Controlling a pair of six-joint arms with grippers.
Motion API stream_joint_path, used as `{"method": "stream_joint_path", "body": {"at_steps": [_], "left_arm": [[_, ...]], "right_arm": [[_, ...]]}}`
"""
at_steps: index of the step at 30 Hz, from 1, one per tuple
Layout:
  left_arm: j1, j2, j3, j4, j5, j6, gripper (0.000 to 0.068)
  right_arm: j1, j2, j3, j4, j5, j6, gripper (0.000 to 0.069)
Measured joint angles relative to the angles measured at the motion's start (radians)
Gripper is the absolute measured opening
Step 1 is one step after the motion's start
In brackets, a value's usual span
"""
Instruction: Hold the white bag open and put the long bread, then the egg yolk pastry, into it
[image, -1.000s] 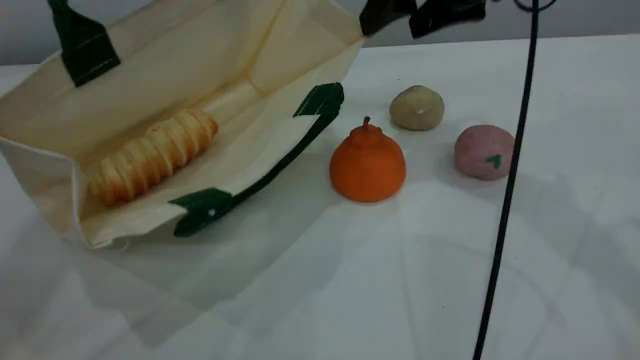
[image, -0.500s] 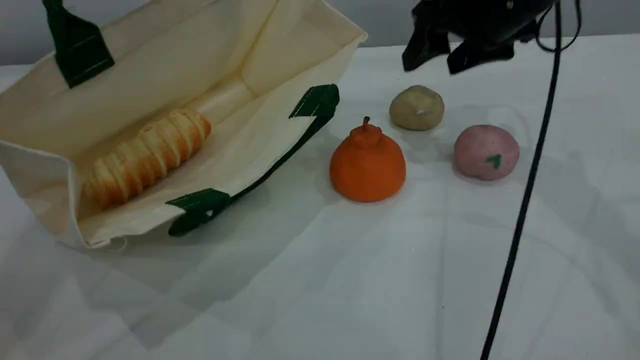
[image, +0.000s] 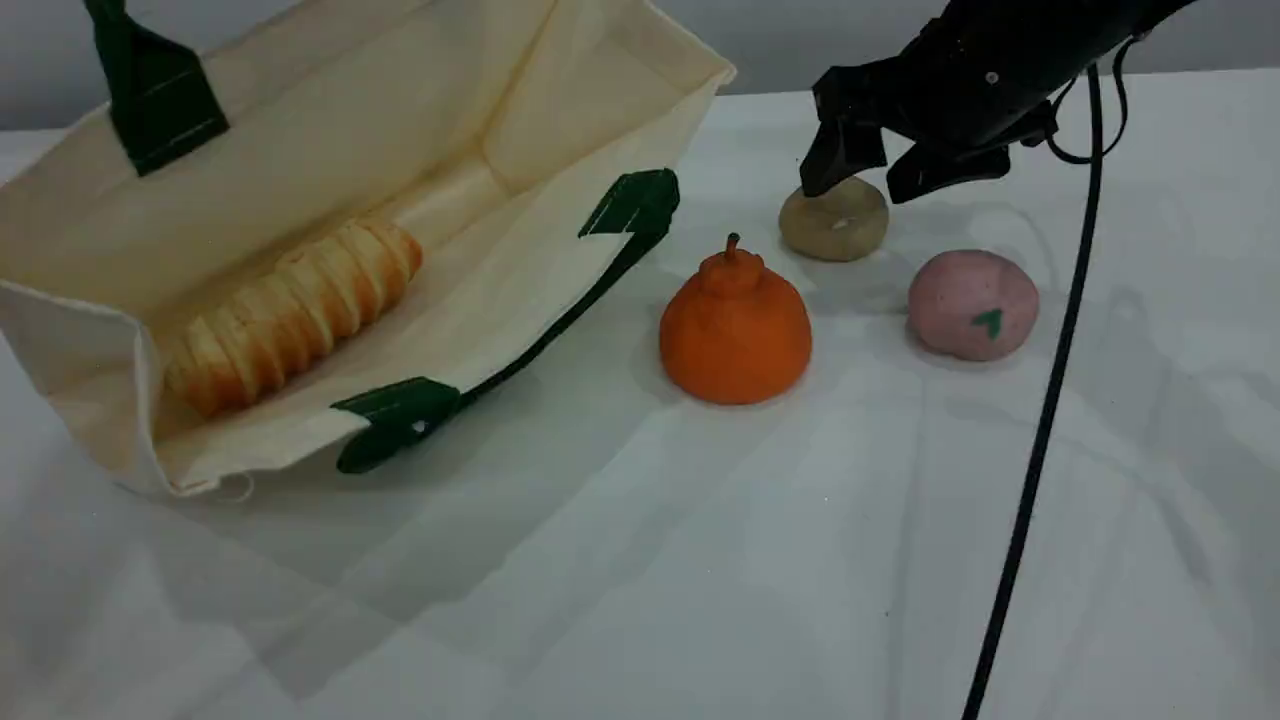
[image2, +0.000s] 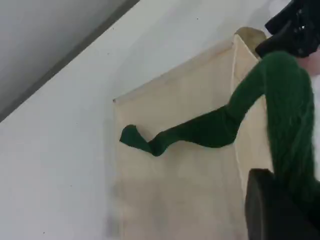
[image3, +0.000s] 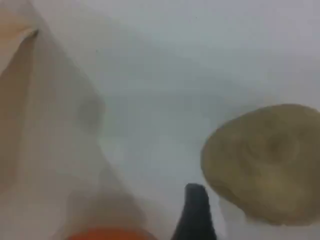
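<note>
The cream canvas white bag (image: 300, 180) w/ dark green strap handles is seen lying open at far left; its upper green handle (image2: 280, 100) is clamped in the closed left claw (image2: 280, 210). The ridged golden long bread (image: 290, 315) is already inside the bag. Right of the bag, past an orange pear-shaped item (image: 735, 330), the small tan egg yolk pastry (image: 833, 222) sits on the surface. The right claw (image: 868, 175) is poised directly above it, spread wide, empty, one finger each side, so a short drop is judged enough. Farthest right of the bag sits a pink ball (image: 972, 304).
</note>
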Motion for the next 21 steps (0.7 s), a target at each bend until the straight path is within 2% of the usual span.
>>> {"method": "stream_joint_path", "body": {"at_steps": [21], "left_arm": [[0.000, 0.000, 0.000, 0.000, 0.000, 0.000, 0.0083]], "right_arm": [[0.001, 0.042, -0.002, 0.040, -0.023, -0.004, 0.0515]]}}
